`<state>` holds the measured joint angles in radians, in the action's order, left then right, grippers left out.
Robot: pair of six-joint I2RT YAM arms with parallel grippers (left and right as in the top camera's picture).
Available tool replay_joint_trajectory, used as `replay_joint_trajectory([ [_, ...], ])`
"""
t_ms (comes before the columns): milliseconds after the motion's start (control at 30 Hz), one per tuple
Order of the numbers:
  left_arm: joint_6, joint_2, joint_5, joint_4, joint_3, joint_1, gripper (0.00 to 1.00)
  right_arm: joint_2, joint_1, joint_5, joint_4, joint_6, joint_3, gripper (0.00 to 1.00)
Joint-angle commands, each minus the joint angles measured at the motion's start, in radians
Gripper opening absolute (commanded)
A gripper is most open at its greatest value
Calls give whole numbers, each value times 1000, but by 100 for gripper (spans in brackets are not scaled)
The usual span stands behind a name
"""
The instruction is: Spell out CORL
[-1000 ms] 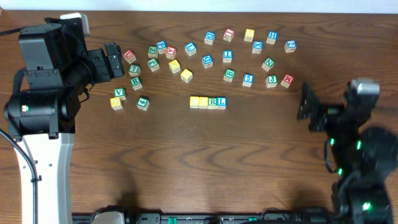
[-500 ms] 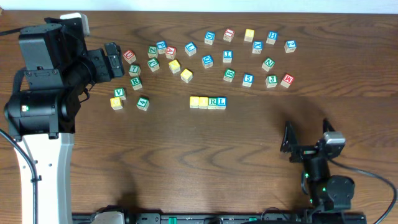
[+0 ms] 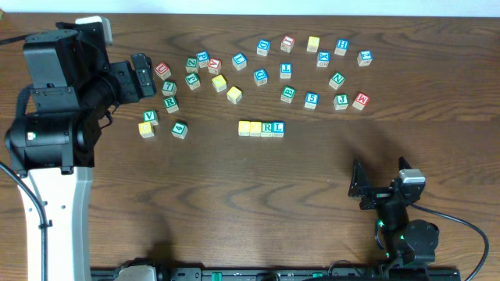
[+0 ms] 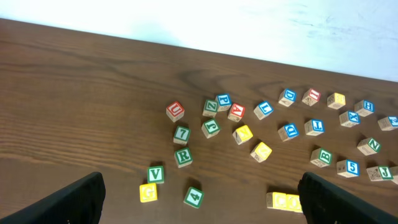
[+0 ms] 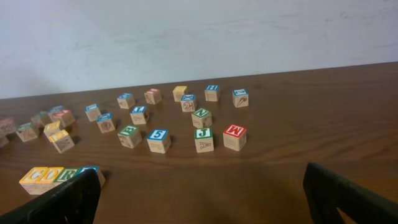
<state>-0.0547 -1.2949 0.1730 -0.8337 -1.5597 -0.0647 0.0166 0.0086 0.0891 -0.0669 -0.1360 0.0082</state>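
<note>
Four wooden cubes stand touching in a row, CORL [image 3: 262, 128], at the table's middle: two yellow tops on the left, then a green R [image 3: 269, 127] and a blue L [image 3: 280, 127]. The left wrist view shows the row's yellow C and O [image 4: 283, 201] beside my right-hand fingertip. In the right wrist view the row [image 5: 43, 176] lies at the lower left, its blue end behind a fingertip. My left gripper [image 3: 143, 76] hangs open at the back left, over nothing. My right gripper [image 3: 380, 186] is open low near the front right, far from the row and holding nothing.
Many loose letter and number cubes lie scattered across the back of the table [image 3: 312, 156], among them a red W [image 5: 235, 137], a green J [image 5: 204, 139], a blue 5 [image 5: 158, 140], a yellow G [image 4: 148, 192] and a green 4 [image 4: 193, 197]. The left arm's white base [image 3: 55, 218] fills the left side.
The right arm has drawn back from the right middle of the table to the front right and dropped lower. The cubes and the left arm have not moved.
</note>
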Motion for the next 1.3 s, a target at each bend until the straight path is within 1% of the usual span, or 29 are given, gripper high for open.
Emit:
replay_joint_trajectory([
  [0,2,3,-9,0,-10,-3,98,-8,-9,3,-2,10,-3,99],
  [433,2,2,-9,0,-10,-3,98,-8,-9,3,-2,10,-3,99],
  [533,21,3,-66,-45,-10,-3,98,-8,-9,3,-2,10,-3,99],
  [667,21,3,-73,-134,-10,-3,98,-8,-9,3,-2,10,-3,99],
  [833,21,41,-80,-121,21,-3,98,-8,-9,3,-2,11,-3,99],
  [933,21,119,-80,-40,118,-3,98,-8,-9,3,-2,10,-3,99],
  [1133,21,385,-80,278,490,-17,98,-8,-9,3,-2,10,-3,99],
  [1267,21,561,-80,452,737,-32,98,-8,-9,3,-2,10,-3,99],
])
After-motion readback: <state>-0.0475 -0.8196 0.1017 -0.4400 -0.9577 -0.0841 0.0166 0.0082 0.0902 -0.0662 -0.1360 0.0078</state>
